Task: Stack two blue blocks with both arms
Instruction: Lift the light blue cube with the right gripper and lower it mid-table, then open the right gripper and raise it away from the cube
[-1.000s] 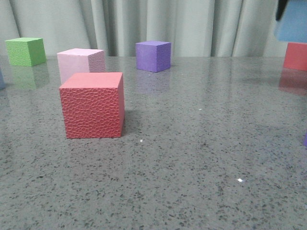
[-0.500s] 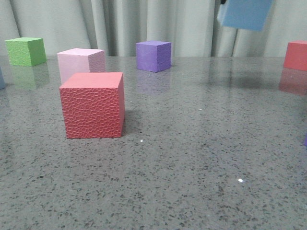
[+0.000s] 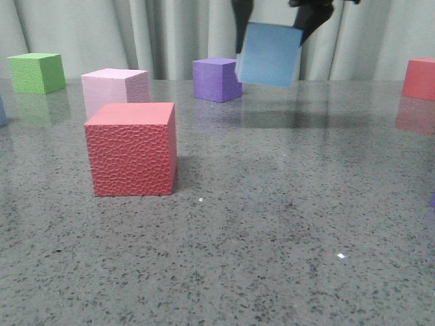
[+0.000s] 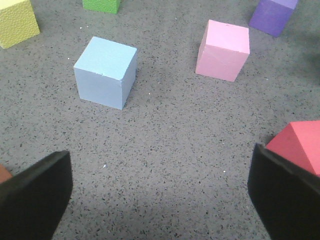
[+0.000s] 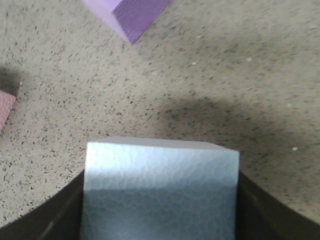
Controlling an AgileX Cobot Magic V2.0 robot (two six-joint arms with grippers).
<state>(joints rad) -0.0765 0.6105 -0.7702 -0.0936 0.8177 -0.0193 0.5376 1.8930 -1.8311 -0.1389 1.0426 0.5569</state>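
Note:
My right gripper (image 3: 274, 28) is shut on a pale blue block (image 3: 269, 54) and holds it in the air, tilted, just right of the purple cube (image 3: 217, 79). In the right wrist view the same block (image 5: 160, 185) fills the space between the black fingers (image 5: 45, 217). The other blue block (image 4: 106, 72) rests on the table ahead of my left gripper (image 4: 160, 200), which is open and empty above bare table. In the front view this block is only a sliver at the left edge (image 3: 2, 112). The left arm is out of the front view.
A large red cube (image 3: 130, 149) stands front left, with a pink cube (image 3: 114, 88) behind it. A green cube (image 3: 37, 72) is at the back left and another red cube (image 3: 419, 78) at the far right. A yellow cube (image 4: 17, 22) shows in the left wrist view.
My right gripper has carried the blue block leftward and down from the upper right corner to beside the purple cube. The cubes on the table have not moved.

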